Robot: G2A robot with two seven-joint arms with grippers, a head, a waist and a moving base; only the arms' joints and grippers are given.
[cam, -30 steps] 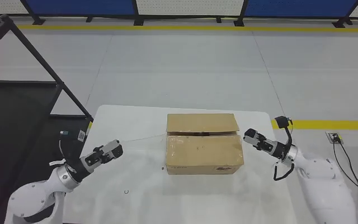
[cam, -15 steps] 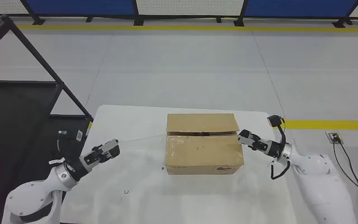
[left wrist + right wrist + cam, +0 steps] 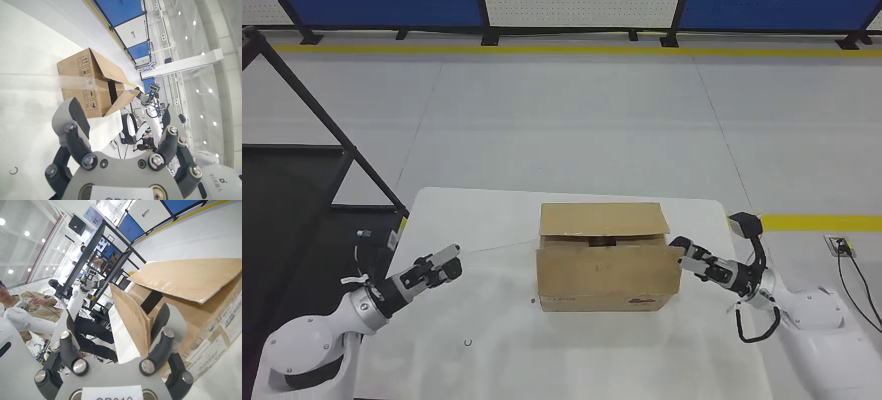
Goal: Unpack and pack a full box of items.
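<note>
Table (image 3: pixel 492 230): white top, rounded corners, my work surface. One cardboard box (image 3: pixel 607 255) stands on it, about mid-depth and a little right of the middle, base flat on the surface, top flaps loosened. A small open ring (image 3: pixel 469 344) lies on the near left part, well apart from the box; it also appears in the left wrist view (image 3: pixel 13 171). A dark speck (image 3: pixel 533 299) sits just beside the box's near left corner. A clear strip of tape (image 3: pixel 56 81) runs leftward from the box; I cannot tell whether it touches the table.
</note>
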